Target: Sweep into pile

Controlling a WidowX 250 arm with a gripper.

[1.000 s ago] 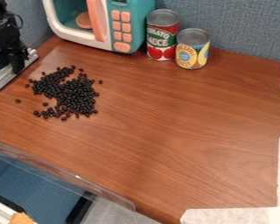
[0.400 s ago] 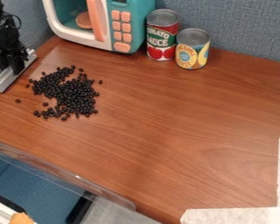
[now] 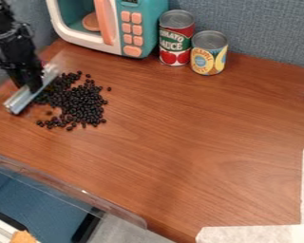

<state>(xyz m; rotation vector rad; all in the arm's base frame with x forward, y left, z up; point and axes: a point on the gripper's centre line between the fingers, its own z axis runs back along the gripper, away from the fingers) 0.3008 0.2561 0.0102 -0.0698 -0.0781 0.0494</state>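
Note:
At the upper left, the black gripper (image 3: 33, 88) hangs over the table's left part, shut on the middle of a silvery bar-shaped sweeper (image 3: 20, 100). The bar lies at a slant, its lower end toward the left edge. Just right of it, black beans (image 3: 81, 105) are spread in a loose patch on the brown wooden table (image 3: 193, 133). Its blade covers or borders the patch's left side, and some beans there are hidden behind the bar and gripper.
A teal and white toy microwave (image 3: 142, 28) stands at the back, beside a tomato sauce can (image 3: 175, 38) and a yellow-labelled can (image 3: 209, 53). White tape (image 3: 256, 234) marks the front right. A clear plastic edge (image 3: 72, 186) runs along the front left.
The gripper and sweeper have moved right and toward the camera, from the table's left edge up to the beans. Several beans on the left are now covered.

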